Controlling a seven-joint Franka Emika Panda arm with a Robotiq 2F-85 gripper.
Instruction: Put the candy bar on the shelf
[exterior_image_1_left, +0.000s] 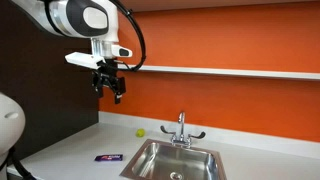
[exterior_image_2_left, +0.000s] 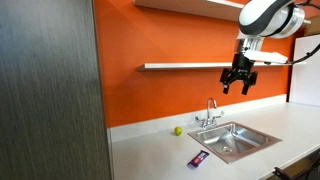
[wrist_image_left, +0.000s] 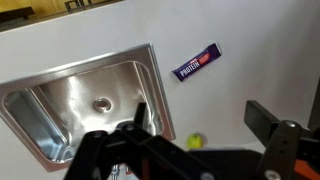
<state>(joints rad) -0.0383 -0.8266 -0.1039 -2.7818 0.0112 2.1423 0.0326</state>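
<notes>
The candy bar (exterior_image_1_left: 108, 157) lies flat on the pale countertop beside the sink's front corner; it also shows in an exterior view (exterior_image_2_left: 199, 159) and in the wrist view (wrist_image_left: 198, 62), dark blue-purple with pale lettering. The white shelf (exterior_image_1_left: 230, 70) runs along the orange wall, also seen in an exterior view (exterior_image_2_left: 185, 66). My gripper (exterior_image_1_left: 109, 88) hangs high above the counter, near shelf height, open and empty; it shows in an exterior view (exterior_image_2_left: 239, 83) and in the wrist view (wrist_image_left: 200, 125), far from the bar.
A steel sink (exterior_image_1_left: 175, 160) with a faucet (exterior_image_1_left: 181, 128) is set in the countertop (exterior_image_1_left: 70, 150). A small yellow-green ball (exterior_image_1_left: 140, 131) sits by the wall; it also shows in the wrist view (wrist_image_left: 196, 142). A dark panel (exterior_image_2_left: 50, 90) stands at one end.
</notes>
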